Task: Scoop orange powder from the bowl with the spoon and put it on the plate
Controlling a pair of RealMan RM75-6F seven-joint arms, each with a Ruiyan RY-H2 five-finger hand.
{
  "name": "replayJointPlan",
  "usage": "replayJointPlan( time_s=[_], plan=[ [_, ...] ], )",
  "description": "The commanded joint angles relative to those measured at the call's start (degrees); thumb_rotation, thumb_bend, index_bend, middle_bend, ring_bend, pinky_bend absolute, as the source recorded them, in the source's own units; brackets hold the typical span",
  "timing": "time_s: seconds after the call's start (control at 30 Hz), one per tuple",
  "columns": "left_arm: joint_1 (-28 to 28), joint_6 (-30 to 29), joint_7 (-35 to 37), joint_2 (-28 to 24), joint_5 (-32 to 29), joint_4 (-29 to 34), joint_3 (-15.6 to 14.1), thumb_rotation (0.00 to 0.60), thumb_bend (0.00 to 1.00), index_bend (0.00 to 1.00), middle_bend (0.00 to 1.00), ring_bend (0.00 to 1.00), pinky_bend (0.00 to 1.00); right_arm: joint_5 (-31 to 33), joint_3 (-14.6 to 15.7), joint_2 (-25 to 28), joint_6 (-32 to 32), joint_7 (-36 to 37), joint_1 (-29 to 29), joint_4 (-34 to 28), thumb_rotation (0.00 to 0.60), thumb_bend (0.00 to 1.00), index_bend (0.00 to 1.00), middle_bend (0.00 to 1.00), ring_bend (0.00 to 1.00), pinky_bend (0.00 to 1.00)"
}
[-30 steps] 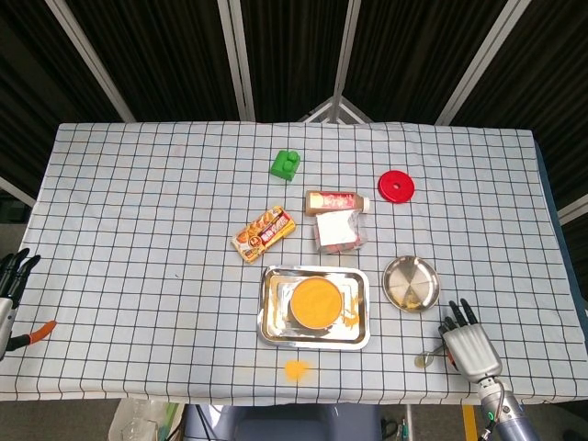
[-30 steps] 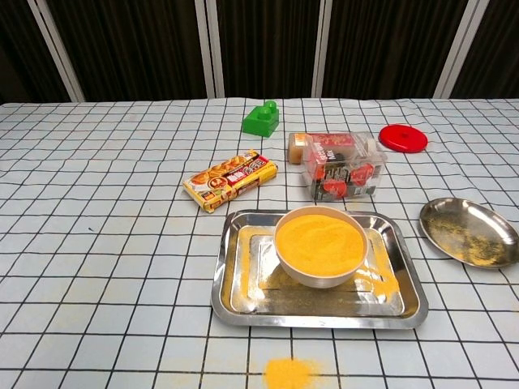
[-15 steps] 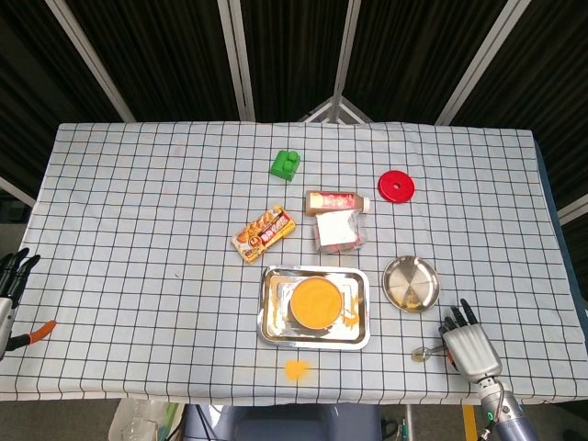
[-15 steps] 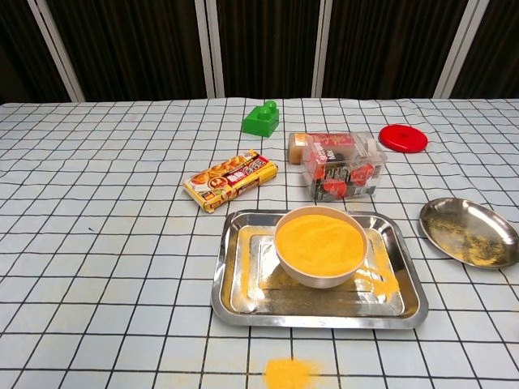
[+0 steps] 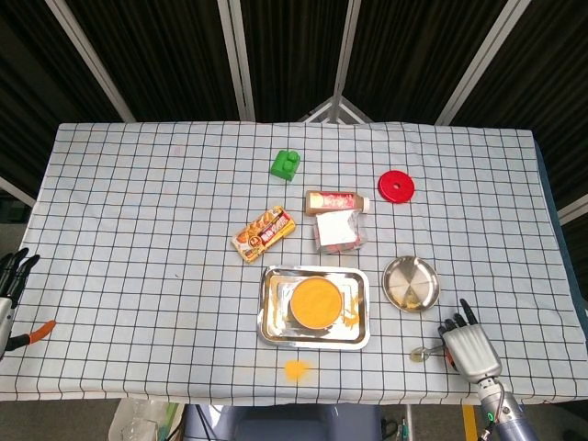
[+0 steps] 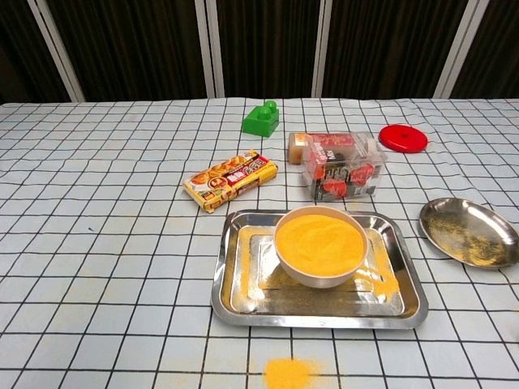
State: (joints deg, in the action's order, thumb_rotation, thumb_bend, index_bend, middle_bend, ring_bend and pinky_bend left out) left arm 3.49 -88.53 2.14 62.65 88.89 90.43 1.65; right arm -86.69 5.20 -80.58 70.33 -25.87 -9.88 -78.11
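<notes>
Checked cloth covered the table (image 5: 138,211). At its 5 o'clock, my right hand (image 5: 468,344) closed over the spoon (image 5: 424,353), grip unclear. Bowl (image 6: 319,245) sat full; plate (image 6: 470,232) carried only dusting. Scooping remained. Left hand (image 5: 11,280) idled, fingers apart.

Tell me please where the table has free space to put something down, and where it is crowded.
Free: the wide cloth left of the snack pack and tray, and the far strip behind the green block and red lid. Crowded: the middle, from bottle to tray, and around the plate, spoon and right hand.
</notes>
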Motion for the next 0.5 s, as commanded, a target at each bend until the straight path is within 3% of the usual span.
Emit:
replayJointPlan(
  time_s=[0.03, 0.5],
  plan=[
    [0.01, -0.01, 0.04, -0.03, -0.02, 0.0, 0.03, 0.6, 0.0, 0.0, 0.0, 0.0, 0.0, -0.01, -0.07, 0.06, 0.05, 0.18, 0.03, -0.08, 0.6, 0.69, 0.78, 0.67, 0.3, 0.0],
    [0.0, -0.04, 0.08, -0.05, -0.04, 0.08, 0.06, 0.6, 0.01, 0.0, 0.0, 0.0, 0.0, 0.35, -1.03, 0.81, 0.7, 0.94, 0.02, -1.39, 0.6, 0.7, 0.8, 0.69, 0.31, 0.0]
  ],
)
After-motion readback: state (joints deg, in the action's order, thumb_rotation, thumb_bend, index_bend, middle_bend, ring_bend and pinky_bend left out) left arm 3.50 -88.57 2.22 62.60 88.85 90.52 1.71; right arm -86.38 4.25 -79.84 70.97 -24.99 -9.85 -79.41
